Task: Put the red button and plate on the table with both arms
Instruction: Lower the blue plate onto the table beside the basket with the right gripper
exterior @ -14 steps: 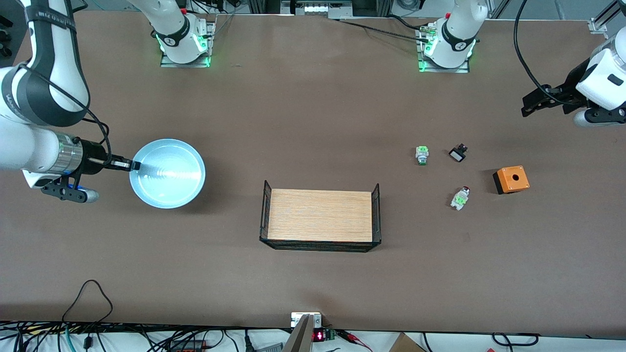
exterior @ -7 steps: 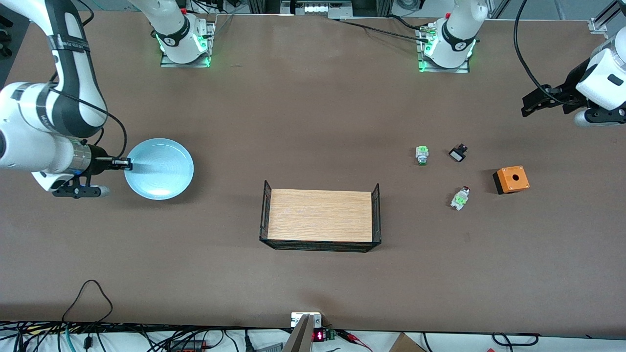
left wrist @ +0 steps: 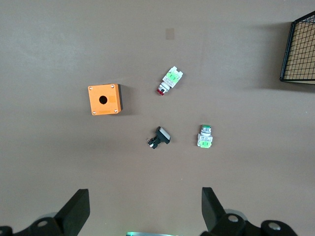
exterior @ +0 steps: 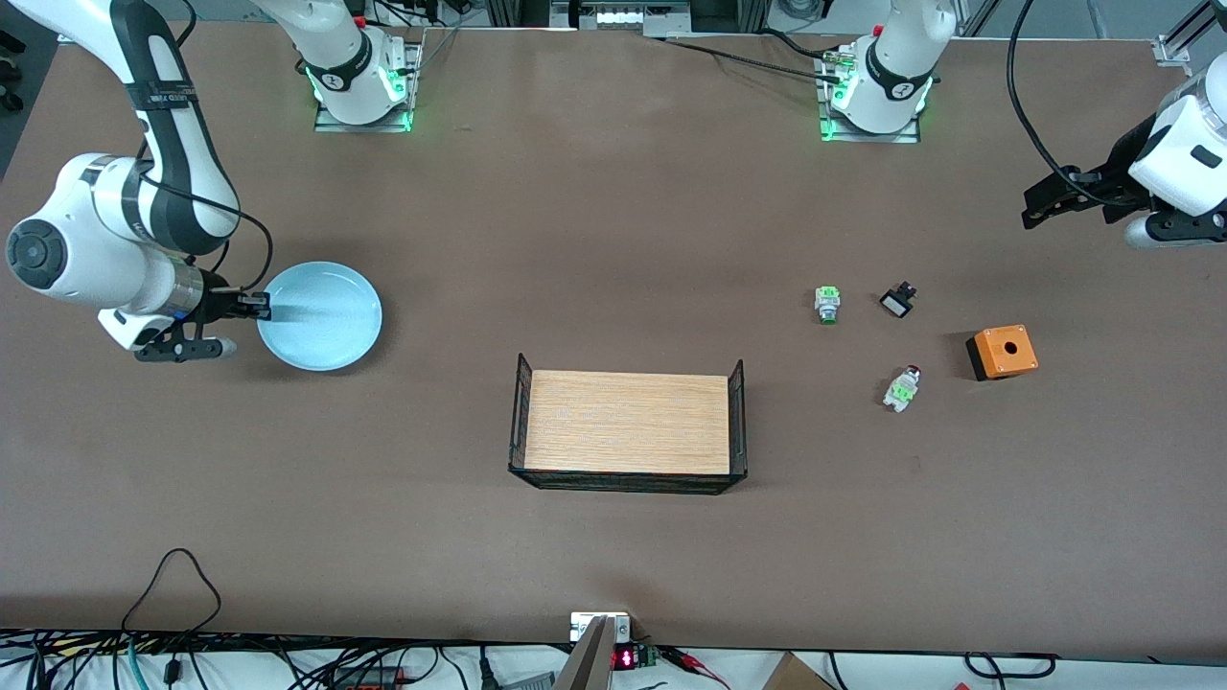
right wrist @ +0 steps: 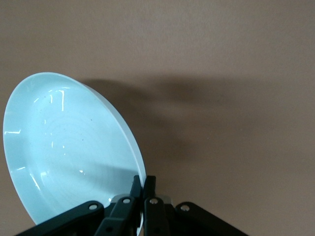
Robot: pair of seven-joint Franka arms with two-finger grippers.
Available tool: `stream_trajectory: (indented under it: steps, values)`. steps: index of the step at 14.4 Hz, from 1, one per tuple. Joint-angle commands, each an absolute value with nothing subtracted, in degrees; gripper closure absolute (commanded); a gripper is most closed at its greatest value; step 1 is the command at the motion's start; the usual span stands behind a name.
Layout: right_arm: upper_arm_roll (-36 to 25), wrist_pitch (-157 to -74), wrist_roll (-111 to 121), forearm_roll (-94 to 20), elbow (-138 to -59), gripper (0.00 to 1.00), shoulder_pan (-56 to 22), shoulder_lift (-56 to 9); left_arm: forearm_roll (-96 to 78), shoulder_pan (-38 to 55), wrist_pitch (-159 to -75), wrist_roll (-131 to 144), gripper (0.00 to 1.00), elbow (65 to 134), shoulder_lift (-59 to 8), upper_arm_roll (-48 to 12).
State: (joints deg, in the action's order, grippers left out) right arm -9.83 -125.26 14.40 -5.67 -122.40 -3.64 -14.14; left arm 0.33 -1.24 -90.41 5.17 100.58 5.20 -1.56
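The pale blue plate [exterior: 321,316] is low over the table [exterior: 613,240] at the right arm's end. My right gripper [exterior: 261,307] is shut on its rim. In the right wrist view the plate [right wrist: 69,152] stands tilted, its rim pinched in the right gripper [right wrist: 143,184], with its shadow on the table beside it. The red button [exterior: 902,388] lies on the table toward the left arm's end, next to the orange box. My left gripper [exterior: 1040,206] waits open in the air over that end of the table. It holds nothing, and the left wrist view shows the red button [left wrist: 169,81] below it.
A green-capped switch [exterior: 827,304], a small black-and-white part [exterior: 897,302] and an orange box [exterior: 1002,352] lie near the red button. A light-wood rack [exterior: 628,426] with black wire sides stands mid-table. Cables run along the front edge.
The right arm has brought the plate down toward the table and a little toward the robots' bases, still gripped by its rim. The left arm has not moved.
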Motion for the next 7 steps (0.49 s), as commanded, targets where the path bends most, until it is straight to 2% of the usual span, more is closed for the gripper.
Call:
stream_trajectory:
  steps: [1,5,7]
  values:
    - [-8.8,-128.5,18.5,-4.9,-127.5,1.00,-1.4,-11.6,1.3,-1.6,-90.0,4.0,0.00,100.8,5.9,-1.8]
    - [-8.8,-133.3,21.4,-4.9,-131.8,1.00,0.1,-12.1,1.3,-1.6,-90.0,4.0,0.00,100.8,5.9,-1.8]
    - [-8.8,-133.5,21.4,-4.9,-132.7,0.95,0.1,-12.2,1.3,-1.6,-89.9,4.0,0.00,100.8,5.9,-1.8]
